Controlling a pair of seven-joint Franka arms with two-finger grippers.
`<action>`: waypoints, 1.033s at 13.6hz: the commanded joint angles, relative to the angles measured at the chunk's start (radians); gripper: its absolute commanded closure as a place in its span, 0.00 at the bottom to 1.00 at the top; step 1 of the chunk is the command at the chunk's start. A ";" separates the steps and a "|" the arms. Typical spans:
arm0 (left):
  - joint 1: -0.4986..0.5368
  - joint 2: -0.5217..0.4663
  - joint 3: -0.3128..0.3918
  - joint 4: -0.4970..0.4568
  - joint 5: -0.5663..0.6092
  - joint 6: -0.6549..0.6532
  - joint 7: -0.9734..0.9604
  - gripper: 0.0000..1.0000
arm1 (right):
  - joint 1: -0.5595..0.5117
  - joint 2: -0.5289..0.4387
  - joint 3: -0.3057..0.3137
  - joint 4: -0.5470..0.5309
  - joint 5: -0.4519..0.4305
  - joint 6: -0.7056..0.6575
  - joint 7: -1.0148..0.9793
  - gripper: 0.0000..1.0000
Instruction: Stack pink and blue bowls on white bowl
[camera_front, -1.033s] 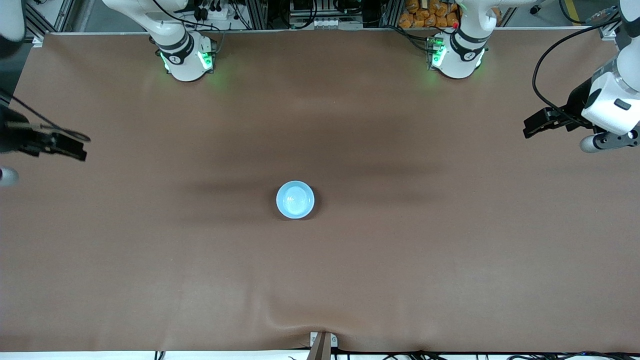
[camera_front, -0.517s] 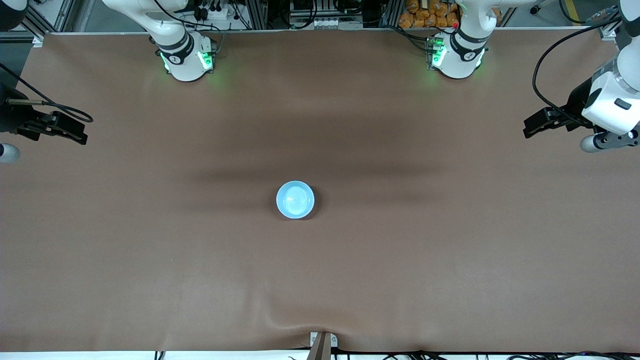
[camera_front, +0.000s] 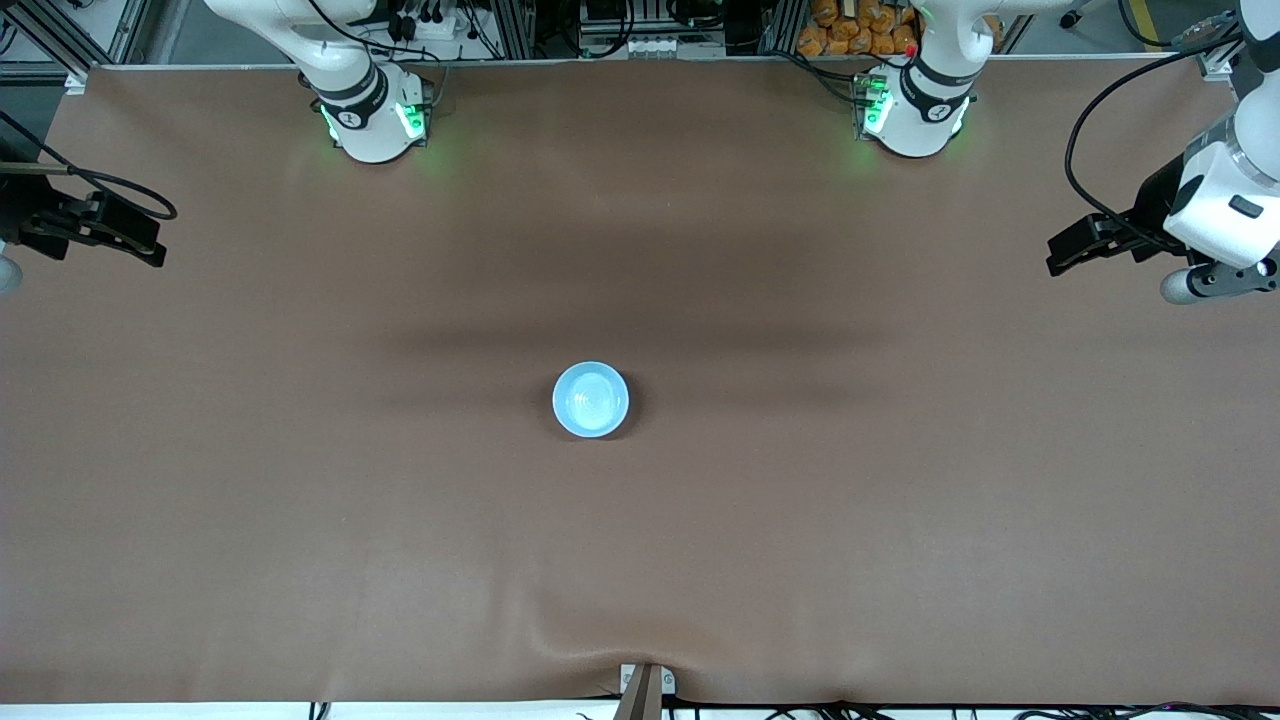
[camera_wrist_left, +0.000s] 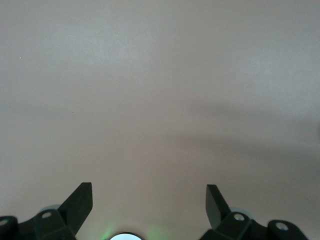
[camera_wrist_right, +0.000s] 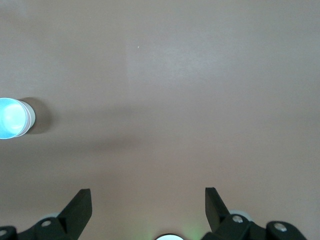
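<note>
Your blue bowl (camera_front: 591, 399) sat upright at the middle of the brown table (camera_front: 800, 520), and it was the uppermost thing visible there. In the right wrist view the same bowl (camera_wrist_right: 14, 118) showed a pale wall below its blue rim, which may have been another bowl nested beneath it; no separate pink or white bowl lay anywhere on the table. Judged from this, your stacking was probably complete, with the pink and white bowls likely hidden under the blue one, though the pictures could not confirm the order of the layers. What remained, if anything, was only for you to park the arms. Your left gripper (camera_front: 1075, 247) hung over the table's edge at the left arm's end, well apart from the bowl; its own wrist view showed the left gripper (camera_wrist_left: 149, 200) with jaws spread wide, holding nothing, with only bare cloth between them. Your right gripper (camera_front: 125, 238) hung over the table's edge at the right arm's end, likewise well apart from the bowl; its wrist view showed the right gripper (camera_wrist_right: 148, 200) with jaws equally spread and empty, touching nothing. Neither arm appeared engaged with the stack.
</note>
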 joint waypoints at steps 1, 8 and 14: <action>0.002 -0.029 -0.018 -0.018 0.008 0.008 0.006 0.00 | -0.013 -0.132 -0.011 -0.181 0.031 0.092 -0.062 0.00; -0.010 0.032 -0.127 -0.011 0.005 0.075 -0.031 0.00 | 0.000 -0.160 -0.011 -0.220 0.020 0.137 -0.065 0.00; -0.006 0.129 -0.161 0.049 0.011 0.131 -0.026 0.00 | 0.011 -0.159 -0.012 -0.215 0.018 0.140 -0.065 0.00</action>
